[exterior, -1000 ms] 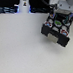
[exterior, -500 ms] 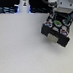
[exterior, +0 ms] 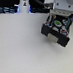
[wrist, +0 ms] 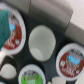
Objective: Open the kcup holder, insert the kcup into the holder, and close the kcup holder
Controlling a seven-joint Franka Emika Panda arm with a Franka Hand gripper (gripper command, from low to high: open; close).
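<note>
The kcup holder [exterior: 63,35], a black box with pale patches on its front, stands at the exterior view's upper right. My white gripper [exterior: 58,18] hangs right over it, and a small green kcup [exterior: 57,21] sits in a slot below its tips, not in its grip. The fingers themselves are blurred. In the wrist view the sliding tray [wrist: 60,30] lies open close below, with an empty white round slot [wrist: 41,42] in the middle. The green kcup [wrist: 4,25] shows at the picture's edge.
Several white-topped pods with red labels [wrist: 72,57] fill the slots around the empty one. A white stand [exterior: 23,3] and dark clutter sit along the back edge of the white table [exterior: 18,47].
</note>
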